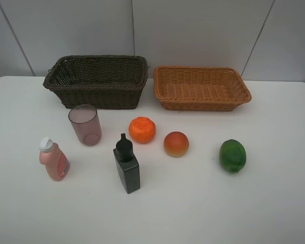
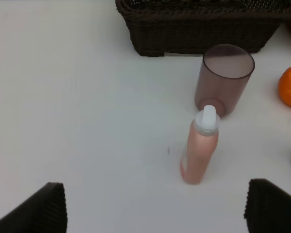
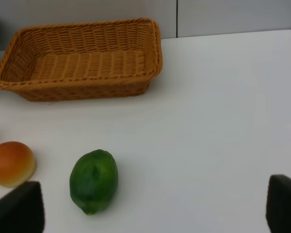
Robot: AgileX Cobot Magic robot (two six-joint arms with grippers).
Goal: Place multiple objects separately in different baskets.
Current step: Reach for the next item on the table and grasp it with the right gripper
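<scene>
On the white table stand a mauve cup [image 1: 85,124], a pink white-capped bottle [image 1: 54,159] and a black square bottle [image 1: 126,164]. An orange tangerine [image 1: 142,129], a red-orange peach-like fruit [image 1: 176,144] and a green round fruit [image 1: 232,155] lie to their right. Behind them sit the dark brown basket [image 1: 96,80] and the light orange-tan basket [image 1: 201,87], both holding nothing. My left gripper [image 2: 157,208] is open, short of the pink bottle [image 2: 200,148] and the cup [image 2: 224,77]. My right gripper [image 3: 150,208] is open near the green fruit [image 3: 93,180]. Neither arm shows in the exterior high view.
The table [image 1: 193,213] ends at a grey panelled wall [image 1: 193,30] just behind the baskets. The two baskets stand side by side with a narrow gap between them. The objects are spread in a loose row with space between each.
</scene>
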